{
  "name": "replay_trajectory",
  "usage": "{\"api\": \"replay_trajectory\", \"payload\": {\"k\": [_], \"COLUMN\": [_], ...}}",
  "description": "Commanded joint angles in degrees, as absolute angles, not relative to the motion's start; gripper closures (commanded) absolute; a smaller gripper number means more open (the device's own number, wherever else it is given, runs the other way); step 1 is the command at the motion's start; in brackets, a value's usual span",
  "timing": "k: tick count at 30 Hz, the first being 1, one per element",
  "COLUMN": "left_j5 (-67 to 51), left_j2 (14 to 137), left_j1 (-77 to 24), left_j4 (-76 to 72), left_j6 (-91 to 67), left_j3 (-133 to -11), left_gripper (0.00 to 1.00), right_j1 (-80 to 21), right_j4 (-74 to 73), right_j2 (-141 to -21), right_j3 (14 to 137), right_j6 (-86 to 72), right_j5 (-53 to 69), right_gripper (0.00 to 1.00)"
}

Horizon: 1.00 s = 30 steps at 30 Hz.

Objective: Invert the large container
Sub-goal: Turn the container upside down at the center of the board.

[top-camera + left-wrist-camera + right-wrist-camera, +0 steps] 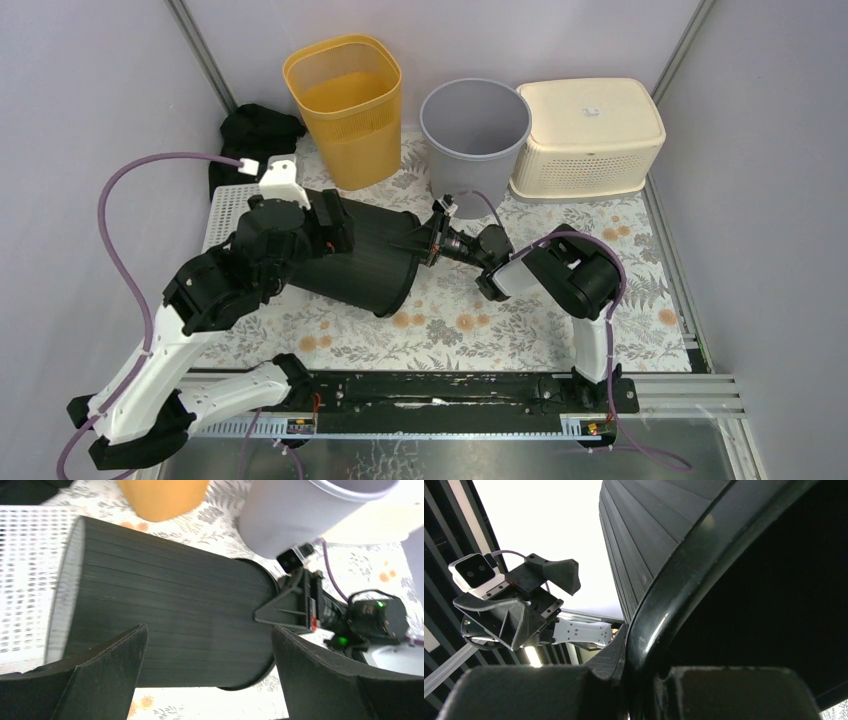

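The large black ribbed container (365, 255) lies on its side on the floral table mat, mouth facing right. It also shows in the left wrist view (170, 605). My right gripper (428, 240) is shut on the container's rim (659, 615), one finger outside the wall and one inside; its point in its own view is (644, 675). My left gripper (335, 222) is open and hovers just above the container's side wall, fingers apart on either side in its own view (208, 630), touching nothing. The right gripper also shows in the left wrist view (295, 605).
A yellow bin (345, 105), a grey bin (475, 135) and an upturned cream basket (590, 135) stand along the back. A white perforated tray (228, 205) and a black cloth (255, 130) lie at the left. Walls close both sides.
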State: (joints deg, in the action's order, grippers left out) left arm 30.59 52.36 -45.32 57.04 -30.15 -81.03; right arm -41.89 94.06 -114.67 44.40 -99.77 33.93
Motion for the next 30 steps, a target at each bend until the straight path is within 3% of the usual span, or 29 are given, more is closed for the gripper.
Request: {"api": "replay_trajectory", "payload": {"k": [1,8,15,21,30], "left_j5": [41.17,41.22,34.42,21.85,7.79], "left_j2": [52.35,55.86,58.59,60.23,60.34], "left_j1": [-45.06,-43.78,-34.97,-24.51,-23.29], "left_j4": [59.76,58.26,56.18,55.08,51.93], "left_j6": [-29.63,-26.25,-22.76,-19.81,-21.54], "left_j3": [-84.89,-86.74,-86.39,-85.48,-80.93], "left_gripper": [0.00,0.00,0.00,0.00,0.00], "right_j1": [-41.67,-40.82,-39.75,-39.63,-39.12], "right_j4": [97.82,97.80,97.78,97.77,97.80], "right_j2": [-115.46,-114.90,-114.95,-115.85,-117.50], "right_j3": [41.70,37.45,34.85,34.45,33.68], "right_j6": [-96.11,-94.30,-92.42,-91.78,-91.31], "right_j5": [37.27,38.34,39.54,40.16,40.93], "right_gripper": [0.87,0.88,0.88,0.89,0.86]}}
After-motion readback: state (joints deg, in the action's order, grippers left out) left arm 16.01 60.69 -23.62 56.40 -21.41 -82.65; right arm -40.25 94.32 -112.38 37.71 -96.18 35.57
